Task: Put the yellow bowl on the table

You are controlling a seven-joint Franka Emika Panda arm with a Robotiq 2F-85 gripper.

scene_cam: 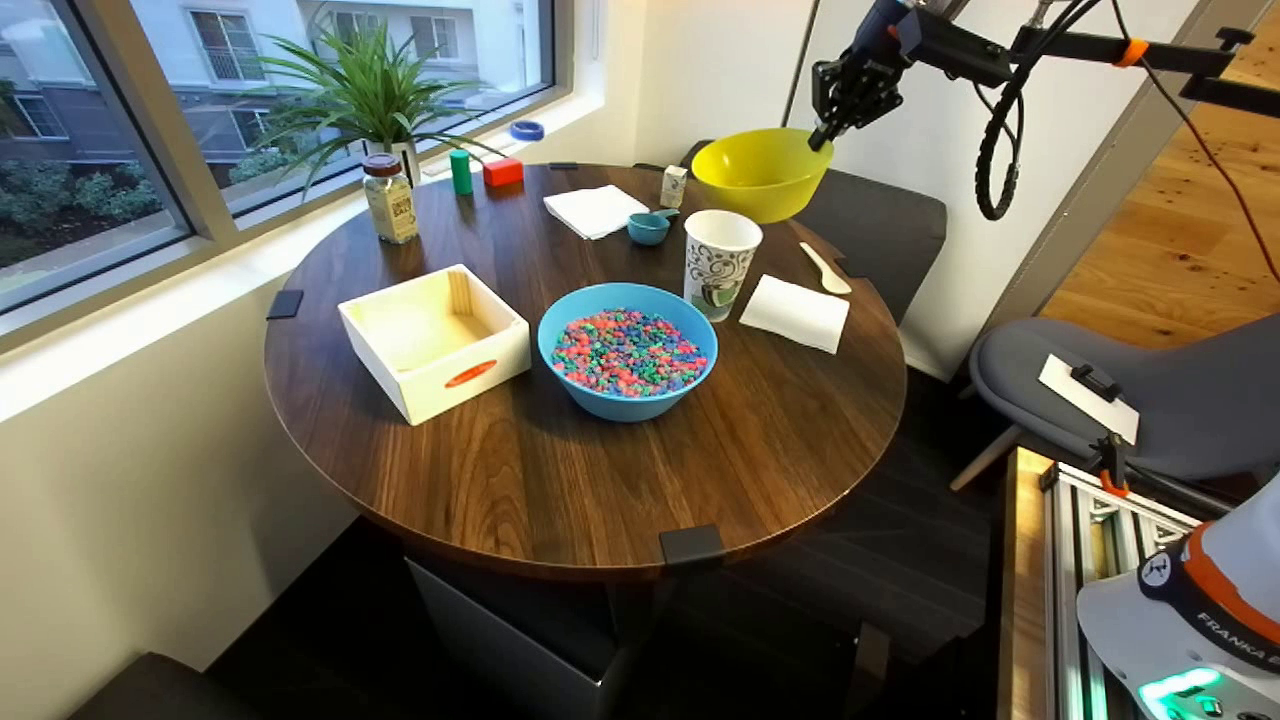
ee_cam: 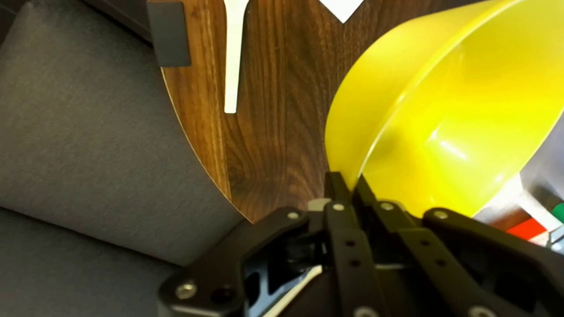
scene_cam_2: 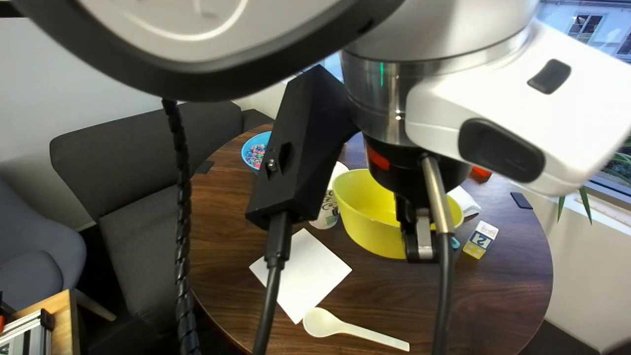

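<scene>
The yellow bowl [scene_cam: 752, 185] is in the air over the far part of the round dark brown table [scene_cam: 560, 490], slightly tilted. It also shows in an exterior view [scene_cam_2: 365, 224] behind the arm, and large at the right of the wrist view [ee_cam: 374, 83]. My gripper [ee_cam: 346, 182] is shut on the bowl's rim, one finger outside and one inside. The gripper shows in both exterior views [scene_cam: 822, 138] [scene_cam_2: 419, 251] at the bowl's rim. The inside of the bowl that shows is empty. The arm hides part of the bowl in an exterior view.
Near the bowl are a paper cup [scene_cam: 720, 262], a white spoon [scene_cam: 825, 270], a white napkin [scene_cam: 797, 312], a small teal cup [scene_cam: 650, 228] and a letter block [scene_cam: 673, 186]. A blue bowl [scene_cam: 625, 405] of colourful bits and a wooden box [scene_cam: 470, 375] stand nearer the middle.
</scene>
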